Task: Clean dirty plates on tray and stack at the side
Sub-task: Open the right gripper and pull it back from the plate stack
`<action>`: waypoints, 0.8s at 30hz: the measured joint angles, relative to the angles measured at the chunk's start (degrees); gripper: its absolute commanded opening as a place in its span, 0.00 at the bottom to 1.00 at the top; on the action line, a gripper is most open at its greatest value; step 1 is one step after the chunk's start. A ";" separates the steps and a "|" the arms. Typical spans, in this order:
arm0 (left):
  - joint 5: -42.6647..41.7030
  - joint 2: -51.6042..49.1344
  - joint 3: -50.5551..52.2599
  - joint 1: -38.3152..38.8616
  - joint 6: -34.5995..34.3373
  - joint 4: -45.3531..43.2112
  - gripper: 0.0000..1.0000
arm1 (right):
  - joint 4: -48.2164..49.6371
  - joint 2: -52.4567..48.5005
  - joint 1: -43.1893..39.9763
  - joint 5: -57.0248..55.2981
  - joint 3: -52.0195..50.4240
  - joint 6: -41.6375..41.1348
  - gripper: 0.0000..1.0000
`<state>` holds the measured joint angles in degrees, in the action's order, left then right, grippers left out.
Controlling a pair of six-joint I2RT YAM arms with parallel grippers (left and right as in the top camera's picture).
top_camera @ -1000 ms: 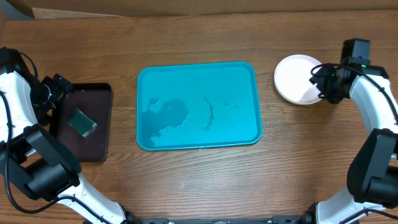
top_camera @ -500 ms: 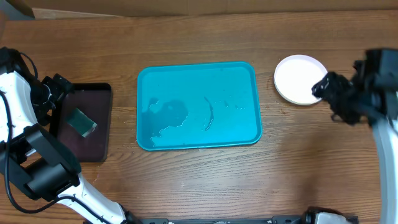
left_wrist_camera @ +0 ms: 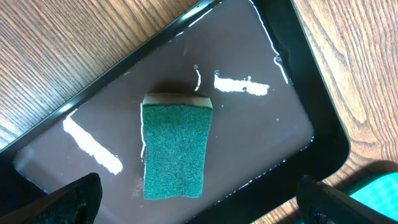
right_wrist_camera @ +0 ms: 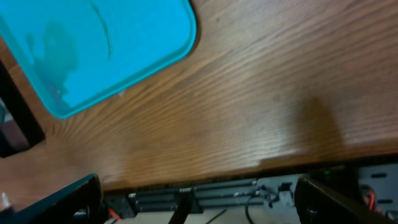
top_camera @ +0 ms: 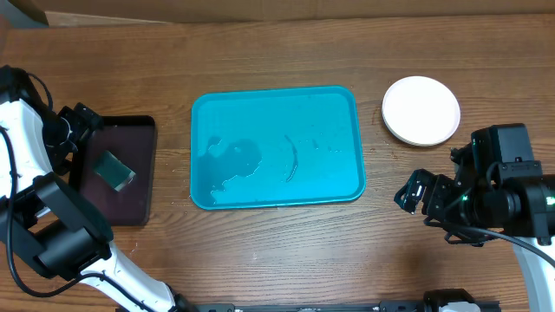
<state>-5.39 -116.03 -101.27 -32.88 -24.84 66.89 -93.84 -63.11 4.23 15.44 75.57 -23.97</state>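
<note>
Right tool [right_wrist_camera: 199,202] tips in view; tray [right_wrist_camera: 93,43] partly cropped

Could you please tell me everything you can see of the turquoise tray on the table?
The tray is a turquoise rectangle with rounded corners and a low raised rim, seemingly glossy plastic. It lies flat near the middle of the wooden table. Its floor holds only what looks like a wet patch at lower left in the overhead view and a thin curved streak beside it. Only the table touches it.
</note>
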 measured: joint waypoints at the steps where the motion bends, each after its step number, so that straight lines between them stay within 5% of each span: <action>1: -0.02 0.00 0.00 0.00 0.00 0.02 1.00 | 0.02 0.00 0.00 0.39 0.00 -0.02 1.00; 17: -0.02 0.00 0.00 0.00 0.00 0.00 1.00 | 1.57 -0.15 0.02 1.77 -0.13 0.00 1.00; 24: 0.00 0.00 0.00 0.00 0.00 0.00 1.00 | 17.97 3.48 1.44 2.14 -9.53 0.00 1.00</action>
<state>-5.39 -116.03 -101.27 -32.88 -24.84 66.89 -75.88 -59.64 5.67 17.58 66.04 -23.97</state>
